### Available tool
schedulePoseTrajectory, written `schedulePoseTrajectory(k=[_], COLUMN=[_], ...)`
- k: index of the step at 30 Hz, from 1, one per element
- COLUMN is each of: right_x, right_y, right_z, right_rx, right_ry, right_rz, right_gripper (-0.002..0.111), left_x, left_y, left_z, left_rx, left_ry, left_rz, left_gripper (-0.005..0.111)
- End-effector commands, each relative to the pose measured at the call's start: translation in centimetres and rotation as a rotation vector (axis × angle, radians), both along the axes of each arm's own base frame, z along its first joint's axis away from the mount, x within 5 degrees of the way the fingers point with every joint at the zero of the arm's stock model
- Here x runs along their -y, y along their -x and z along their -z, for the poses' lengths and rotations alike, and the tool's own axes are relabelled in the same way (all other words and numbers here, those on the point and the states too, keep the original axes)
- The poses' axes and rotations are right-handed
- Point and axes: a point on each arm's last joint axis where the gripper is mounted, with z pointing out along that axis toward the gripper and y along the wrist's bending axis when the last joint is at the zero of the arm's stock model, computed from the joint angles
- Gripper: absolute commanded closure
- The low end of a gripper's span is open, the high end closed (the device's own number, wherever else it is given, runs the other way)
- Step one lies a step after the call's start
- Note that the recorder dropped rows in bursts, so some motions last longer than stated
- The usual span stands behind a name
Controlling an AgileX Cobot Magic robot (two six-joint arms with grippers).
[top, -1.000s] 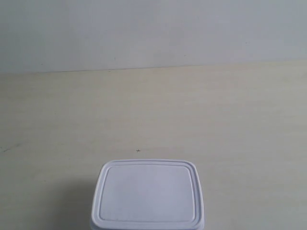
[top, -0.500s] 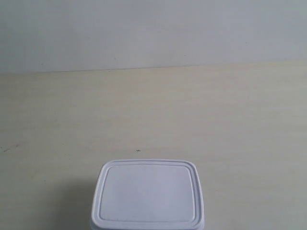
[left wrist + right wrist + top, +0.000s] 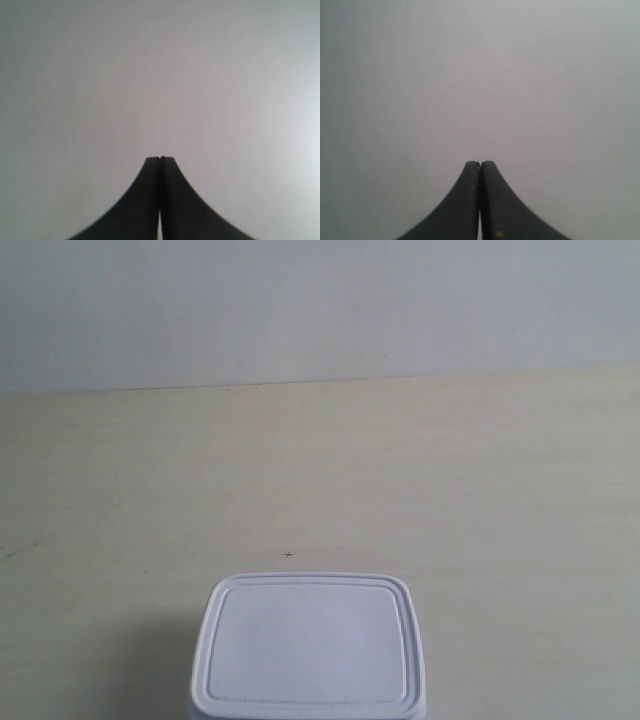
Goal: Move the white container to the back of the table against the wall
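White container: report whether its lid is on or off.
On: the rimmed lid covers the whole top of the white container, seated evenly; no opening shows.

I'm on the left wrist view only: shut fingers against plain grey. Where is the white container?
Observer: The white container sits on the table at the bottom of the exterior view, partly cut off by the picture's edge.
Operator: Is it anywhere near the wall?
Observer: No. A wide stretch of table lies between it and the wall.
Operator: What is the right arm doing?
Observer: The right gripper has its fingers pressed together on nothing, facing plain grey.
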Motion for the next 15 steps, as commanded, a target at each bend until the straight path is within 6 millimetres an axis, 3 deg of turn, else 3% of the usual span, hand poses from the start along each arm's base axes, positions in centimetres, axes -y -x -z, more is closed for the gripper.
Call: schedulePoseTrajectory(k=[1, 5, 11, 15], right_x=[-1.2, -2.4, -4.5, -4.8], right_y=[-0.6, -1.9, -4.4, -6.0], right_z=[-2.1, -3.8, -5.1, -4.7], right_rx=[-0.053, -0.124, -0.22, -0.278], right_ry=[0.117, 0.247, 0.39, 0.401], right_rz=[-0.093, -0.179, -0.418, -0.481], right_gripper=[0.108, 0.108, 0.108, 0.108], left_x=[0.5, 0.7, 2.3, 3.1], left_y=[0.7, 0.2, -1.3, -2.3], left_z=[-0.7, -0.5, -3.5, -5.2], left_rx=[0.104, 0.003, -0.249, -0.346], left_ry=[0.03, 0.048, -0.144, -0.206], left_rz=[0.1, 0.139, 0.233, 0.34], left_gripper=[0.107, 0.107, 0.107, 0.107])
